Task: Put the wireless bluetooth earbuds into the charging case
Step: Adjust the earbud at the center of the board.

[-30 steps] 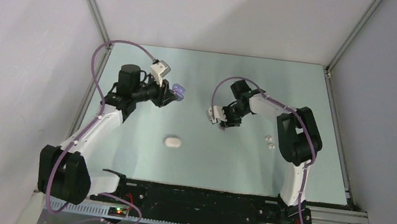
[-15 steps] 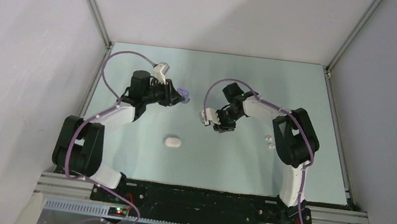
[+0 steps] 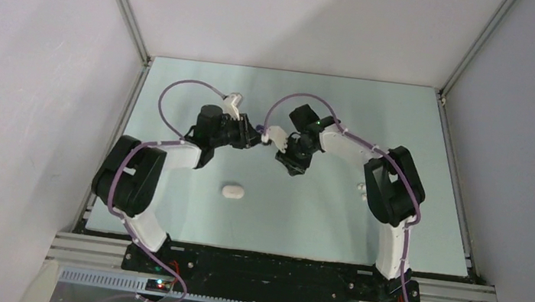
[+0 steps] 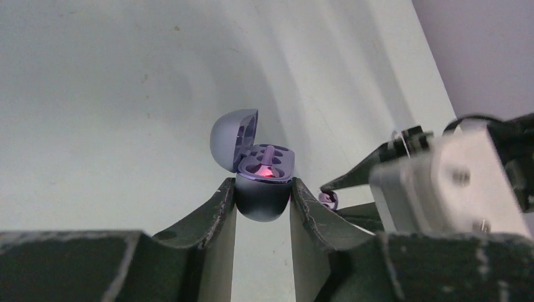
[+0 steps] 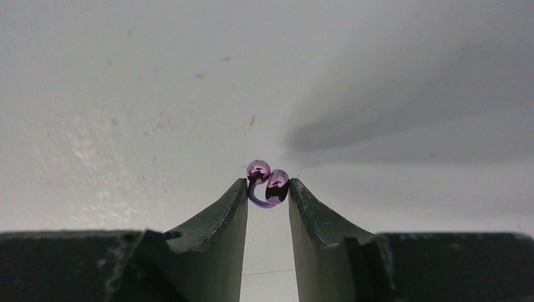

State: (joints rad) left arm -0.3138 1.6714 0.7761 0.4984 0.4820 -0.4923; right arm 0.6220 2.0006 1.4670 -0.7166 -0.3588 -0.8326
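From above, the crowded wrists all but hide the purple charging case [image 4: 264, 204] and the purple earbud [image 5: 259, 171]. The left gripper [image 4: 262, 189] clamps the case's base in its jaws, with the lid hinged open sideways and the wells facing up. Whether a bud sits inside is unclear. The right gripper [image 5: 267, 190] pinches the earbud just beside the case, its rounded end past the jaws. Both arms reach inward over the middle of the worktop [image 3: 302, 217].

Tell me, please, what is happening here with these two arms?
The left hand grips a purple charging case with its lid open. The right hand pinches a purple earbud and holds it close beside that case, above the table; the earbud is not yet inside. A white case lies shut on the table, and two white earbuds lie to its right.
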